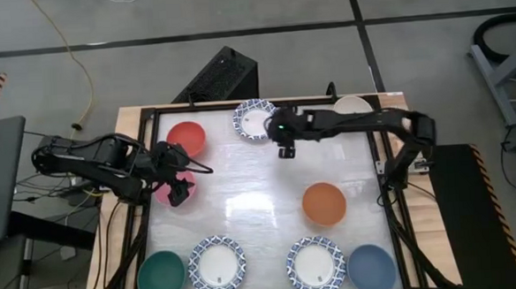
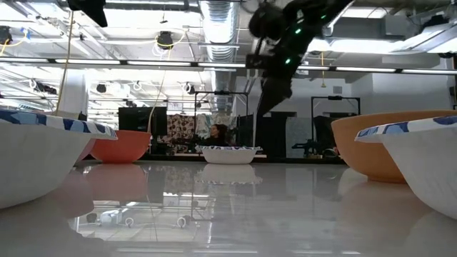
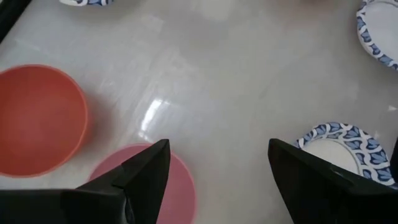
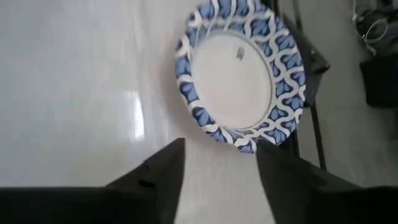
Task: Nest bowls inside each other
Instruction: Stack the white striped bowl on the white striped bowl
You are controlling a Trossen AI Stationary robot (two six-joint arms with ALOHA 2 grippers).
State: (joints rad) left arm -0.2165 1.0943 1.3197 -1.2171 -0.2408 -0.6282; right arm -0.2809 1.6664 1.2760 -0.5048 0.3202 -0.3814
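No bowl is nested yet. The right pincer [image 1: 286, 149] hangs open beside the blue-patterned bowl [image 1: 255, 120]; the left pincer [image 1: 182, 182], open too, hovers over the pink bowl [image 3: 149, 183]. Next, I judge, a grasp on a rim.

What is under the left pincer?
The pink bowl sits under the open left pincer. The arm covers much of it, so its inside is mostly hidden.

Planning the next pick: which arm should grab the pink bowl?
Left. The left gripper hangs open right over the pink bowl. The right gripper is across the table, beside a blue-patterned bowl.
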